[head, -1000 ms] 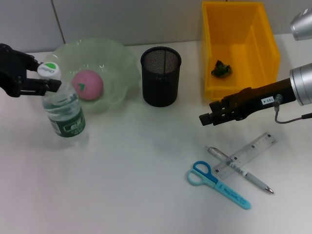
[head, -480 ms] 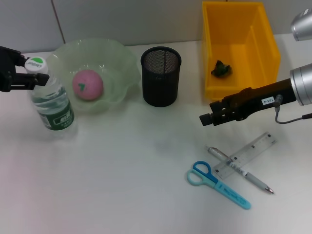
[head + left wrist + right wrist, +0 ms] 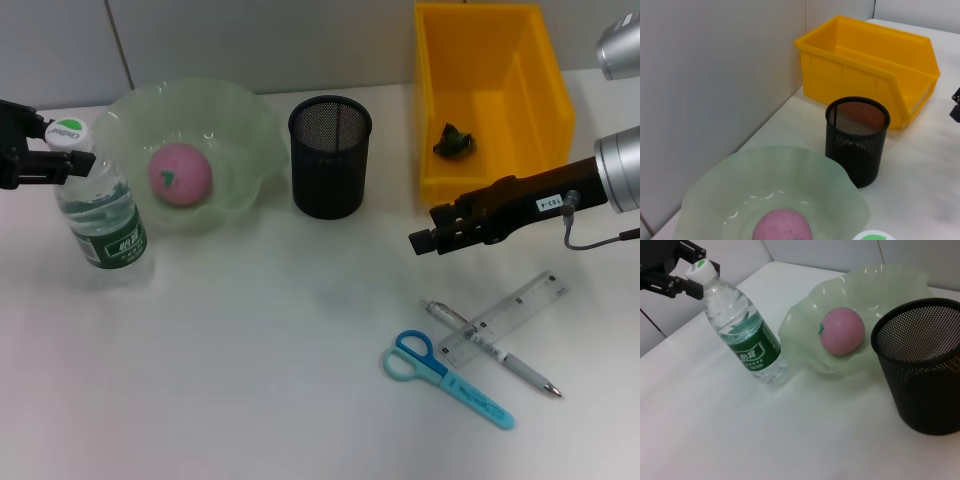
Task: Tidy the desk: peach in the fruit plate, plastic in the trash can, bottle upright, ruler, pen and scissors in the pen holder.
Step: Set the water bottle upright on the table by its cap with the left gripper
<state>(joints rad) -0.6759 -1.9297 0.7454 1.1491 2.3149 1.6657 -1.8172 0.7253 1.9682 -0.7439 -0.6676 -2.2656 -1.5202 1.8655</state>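
At the far left of the head view my left gripper [image 3: 45, 152] sits at the cap of the bottle [image 3: 100, 215], which stands upright on the desk [image 3: 250, 380] — fingers at either side of the white cap, though I cannot tell whether they pinch it or have let go. Just right of the bottle, in the upper left, the fruit plate [image 3: 245, 125] holds the peach [image 3: 180, 173], so that step looks done. At upper centre the pen holder [image 3: 330, 157] stands with nothing showing in it. In the upper right the trash can [image 3: 520, 90] holds one dark green crumpled scrap [image 3: 453, 140], probably the plastic. Below the bin my right gripper [image 3: 418, 241] hangs over the desk at right of centre, holding nothing; I cannot tell whether its fingers are spread or pressed together.

What is left, by my reckoning, lies in the lower right — the scissors [image 3: 445, 377], then the pen [image 3: 520, 372] with the ruler [image 3: 505, 318] lying across it. All three are yet to go into the pen holder.

The count: one bottle, one fruit plate, one peach, one pen holder, one trash can with one scrap, one pair of scissors, one pen, one ruler.
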